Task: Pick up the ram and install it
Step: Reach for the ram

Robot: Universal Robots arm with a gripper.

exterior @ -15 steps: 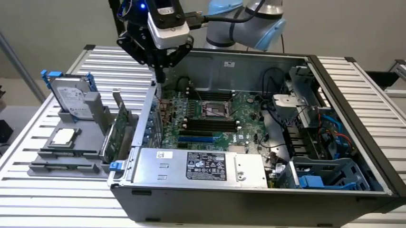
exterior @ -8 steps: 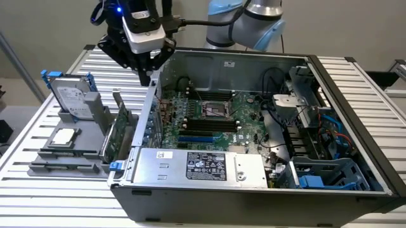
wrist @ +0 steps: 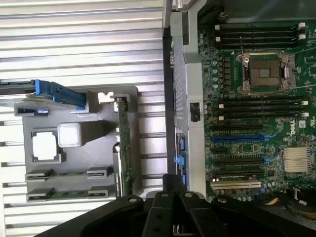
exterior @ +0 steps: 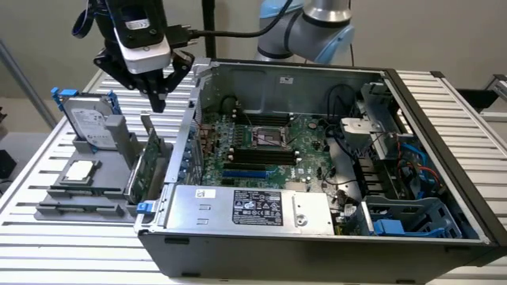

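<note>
The ram point(exterior: 79, 207) point(wrist: 66, 194) lies edge-on as a thin dark-green strip in the front slot of the grey parts holder point(exterior: 103, 178), at the exterior view's left. My gripper point(exterior: 158, 105) point(wrist: 173, 181) hangs high above the gap between that holder and the open computer case, its fingers shut with nothing between them. It is well apart from the ram, nearer the far end of the upright green expansion card point(exterior: 146, 166) point(wrist: 123, 148). Black memory slots point(exterior: 257, 155) point(wrist: 261, 106) sit empty beside the CPU socket point(exterior: 268, 138) on the motherboard.
A hard drive with blue rails point(exterior: 89, 122) and a silver CPU point(exterior: 79, 171) share the holder. The case's left wall point(exterior: 190, 136) rises between holder and motherboard. A power supply point(exterior: 246, 208) fills the case front; cables and a blue drive cage point(exterior: 412, 219) crowd its right side.
</note>
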